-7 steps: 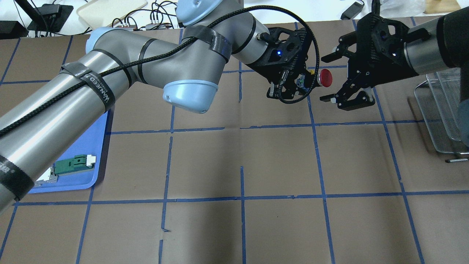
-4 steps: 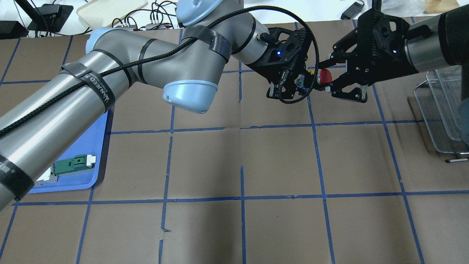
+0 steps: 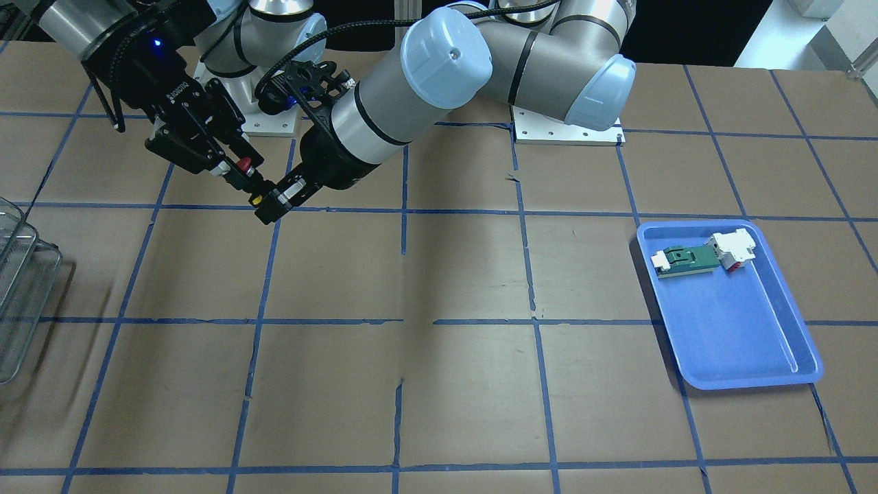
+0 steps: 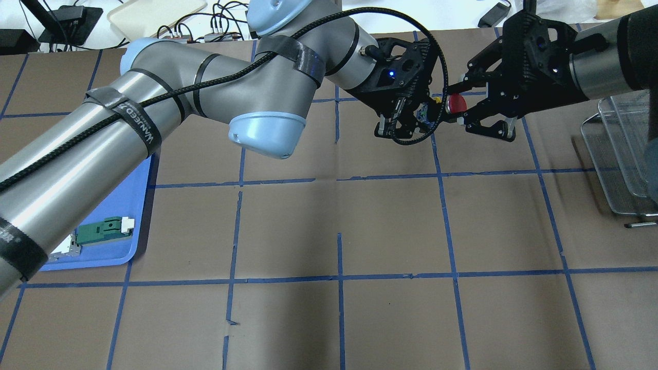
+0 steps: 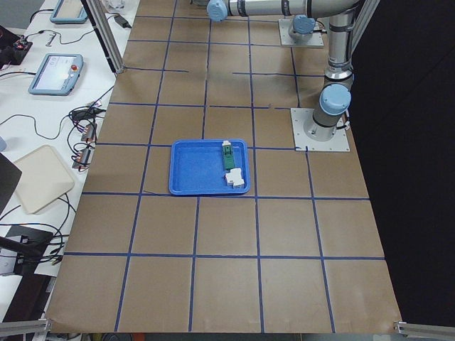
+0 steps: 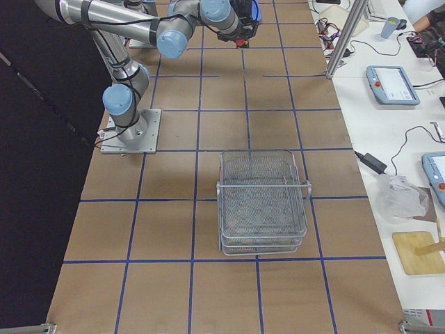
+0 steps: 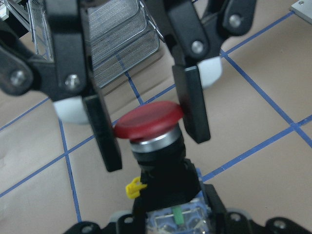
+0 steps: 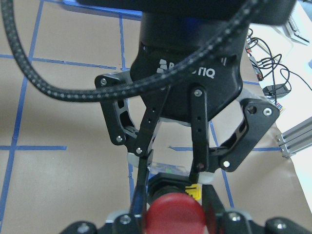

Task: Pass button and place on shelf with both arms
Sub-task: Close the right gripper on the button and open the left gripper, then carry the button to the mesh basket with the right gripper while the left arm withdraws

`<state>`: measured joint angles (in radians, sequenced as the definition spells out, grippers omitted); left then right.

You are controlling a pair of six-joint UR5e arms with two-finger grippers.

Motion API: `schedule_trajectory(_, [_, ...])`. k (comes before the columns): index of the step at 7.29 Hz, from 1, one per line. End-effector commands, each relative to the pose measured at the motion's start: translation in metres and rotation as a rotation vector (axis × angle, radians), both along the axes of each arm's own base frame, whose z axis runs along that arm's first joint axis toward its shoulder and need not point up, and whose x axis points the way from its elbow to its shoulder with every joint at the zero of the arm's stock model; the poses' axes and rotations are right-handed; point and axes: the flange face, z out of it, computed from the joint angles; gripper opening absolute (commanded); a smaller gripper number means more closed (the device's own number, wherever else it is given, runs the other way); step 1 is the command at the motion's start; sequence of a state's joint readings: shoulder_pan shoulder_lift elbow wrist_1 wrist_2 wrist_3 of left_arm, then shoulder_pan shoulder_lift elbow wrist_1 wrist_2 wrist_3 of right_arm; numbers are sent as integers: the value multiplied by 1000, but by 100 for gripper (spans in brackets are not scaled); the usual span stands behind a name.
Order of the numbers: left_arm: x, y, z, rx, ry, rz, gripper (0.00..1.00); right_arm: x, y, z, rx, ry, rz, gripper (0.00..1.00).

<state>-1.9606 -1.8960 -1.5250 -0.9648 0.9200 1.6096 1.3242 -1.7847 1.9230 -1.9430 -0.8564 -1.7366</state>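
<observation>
Now mid-handover: the push-button (image 7: pixel 148 119) is gripped at both ends above the bench (image 4: pixel 339 221).
The left gripper (image 8: pixel 168 190) is clamped on the push-button's base. The right gripper (image 4: pixel 456 107) has its fingers (image 7: pixel 192 105) pressed against either side of the red cap, in the upper right of the overhead view. The transfer looks unfinished. Next, the left gripper should let go and back off, so the right arm can carry it to the wire shelf (image 4: pixel 611 154) at the right edge.

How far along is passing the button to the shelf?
Done: the button is lifted, its base in the left gripper. In hand: the handover, the right gripper closed on the red cap. To do: the left gripper lets go, then placing on the shelf.
</observation>
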Motion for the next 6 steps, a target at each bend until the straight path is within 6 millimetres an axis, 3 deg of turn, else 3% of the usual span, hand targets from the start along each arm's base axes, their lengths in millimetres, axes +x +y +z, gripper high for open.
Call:
schedule_trajectory(1, [2,1,6,13,-3,36,100,-1,-1,0,-9,6,-1,0])
schedule_trajectory(4, [15,2,22,9,-24,92,100,-6,-4,0,-14,31,0,0])
schedule_trajectory(5, [29,-4,23,34,-107,236,100,-25,-5,-4,10,145,-44,0])
schedule_trajectory(6, [39,-8,25,64,-149,359,100,-62,-9,-8,34,201,-117,0])
